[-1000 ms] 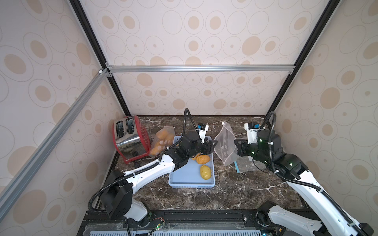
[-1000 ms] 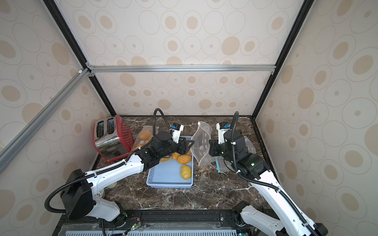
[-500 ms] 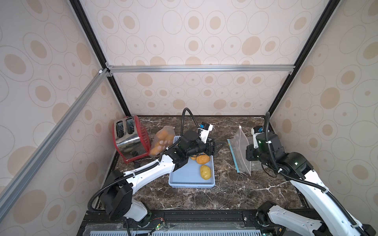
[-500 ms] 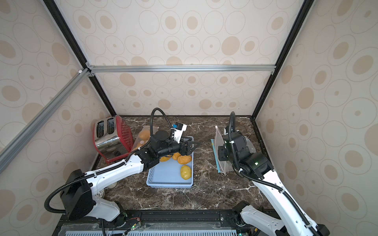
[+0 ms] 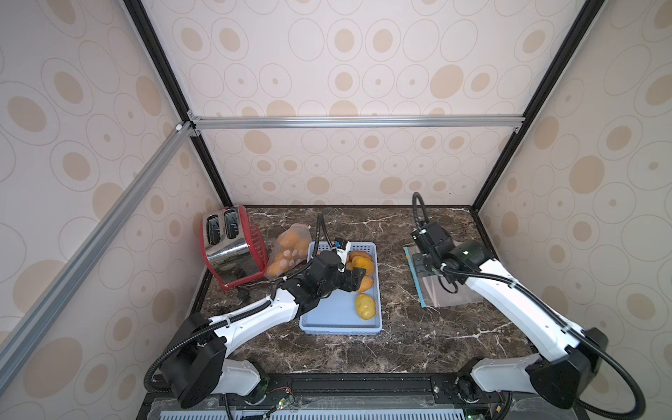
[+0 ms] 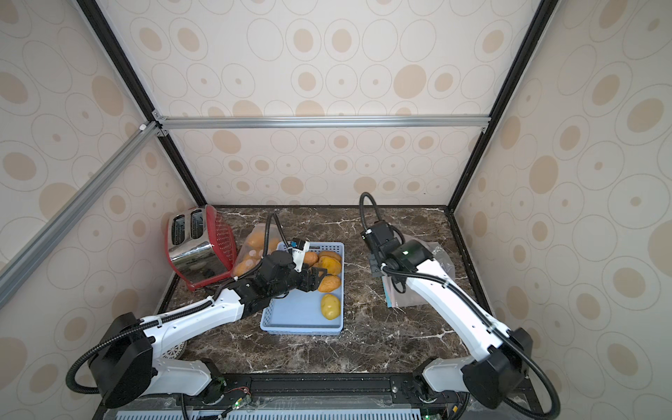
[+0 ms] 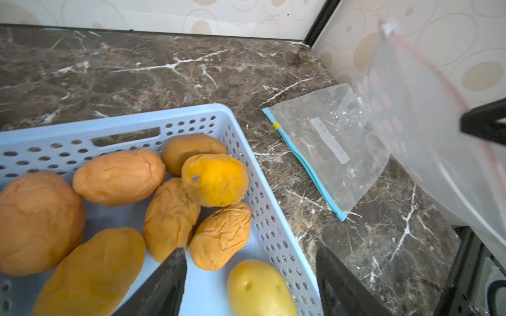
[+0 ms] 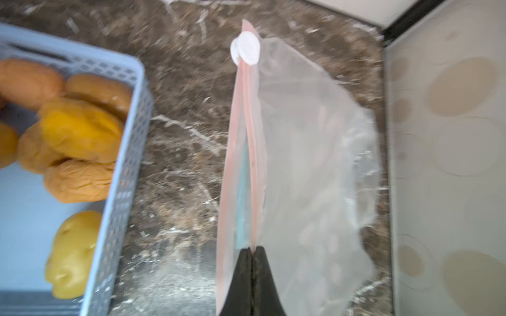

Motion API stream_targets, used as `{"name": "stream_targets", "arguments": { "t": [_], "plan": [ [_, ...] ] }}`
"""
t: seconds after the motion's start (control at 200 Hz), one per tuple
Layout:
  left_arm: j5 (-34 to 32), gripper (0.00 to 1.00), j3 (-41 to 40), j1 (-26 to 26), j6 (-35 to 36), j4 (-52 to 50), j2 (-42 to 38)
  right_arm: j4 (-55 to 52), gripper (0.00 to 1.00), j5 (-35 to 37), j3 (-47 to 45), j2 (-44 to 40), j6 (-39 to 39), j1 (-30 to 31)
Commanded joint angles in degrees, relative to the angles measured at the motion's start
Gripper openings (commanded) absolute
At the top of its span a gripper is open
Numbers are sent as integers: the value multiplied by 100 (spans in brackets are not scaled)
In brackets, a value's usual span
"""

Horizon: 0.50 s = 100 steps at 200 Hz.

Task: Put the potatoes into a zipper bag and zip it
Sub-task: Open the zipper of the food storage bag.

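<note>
— Where are the potatoes (image 7: 169,219)?
— In the basket (image 5: 342,327), heaped at its far end, long axes pointing all ways. A yellow one (image 5: 365,306) lies apart, lengthwise front to back. The near half is otherwise bare.
— And the left gripper (image 7: 249,254)?
— Jaws apart, over the heap.
— The right gripper (image 8: 252,250)?
— Pinched on the pink-zip bag (image 8: 315,164), zip edge up, slider (image 8: 246,50) at the far end. Bare marble (image 5: 394,291) lies between it and the basket.
— Any writing?
— A white label (image 7: 330,142) on the blue-zip bag (image 7: 353,175), lying flat; unreadable.

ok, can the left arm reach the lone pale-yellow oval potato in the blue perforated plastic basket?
Probably yes: the left gripper hangs open close to the pale-yellow potato, nothing lies on it, and the blue basket is open-topped.
</note>
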Motion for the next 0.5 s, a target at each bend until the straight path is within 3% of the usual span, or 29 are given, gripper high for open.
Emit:
{"name": "stream_targets", "arguments": {
  "t": [0.0, 0.165, 0.495],
  "plan": [
    [-253, 75, -201, 29, -253, -62, -160, 842, 0, -1218, -196, 379, 35, 86],
    [-98, 75, -393, 32, -435, 127, 33, 1510, 0, -1581, -432, 600, 24, 75],
    [481, 76, 141, -51, -693, 438, 1290, 2385, 0, -1781, -1229, -55, 124, -93]
  ]
}}
